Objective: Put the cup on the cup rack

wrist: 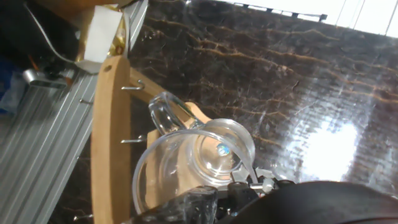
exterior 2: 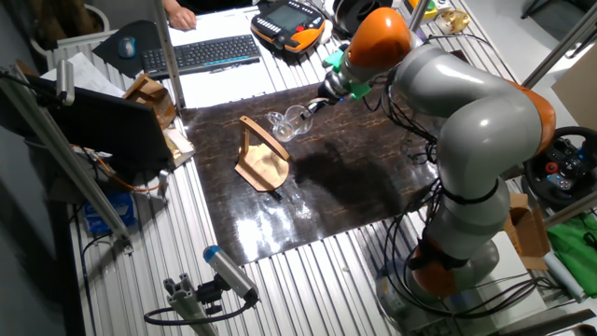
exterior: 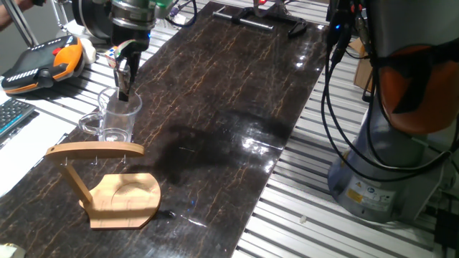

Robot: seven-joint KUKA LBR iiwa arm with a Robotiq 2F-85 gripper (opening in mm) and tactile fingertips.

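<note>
The clear glass cup [exterior: 115, 115] is upright just behind the cup rack, its loop handle [exterior: 90, 123] pointing left. My gripper [exterior: 123, 84] comes down from above and is shut on the cup's rim at its far side. The light wooden cup rack [exterior: 118, 193] stands in front of the cup, with its curved top bar [exterior: 95, 150] and small hooks close below the cup's base. In the hand view I look down into the cup [wrist: 205, 155], with the top bar [wrist: 112, 143] to its left. I cannot tell whether the cup touches the table. The other fixed view shows the cup [exterior 2: 287, 121] beside the rack [exterior 2: 261, 159].
An orange and black teach pendant [exterior: 43, 61] and a keyboard [exterior 2: 201, 53] lie beyond the dark mat's left edge. A black bracket [exterior: 265, 21] lies at the mat's far end. The arm's base [exterior: 387, 172] and cables stand to the right on the aluminium rails.
</note>
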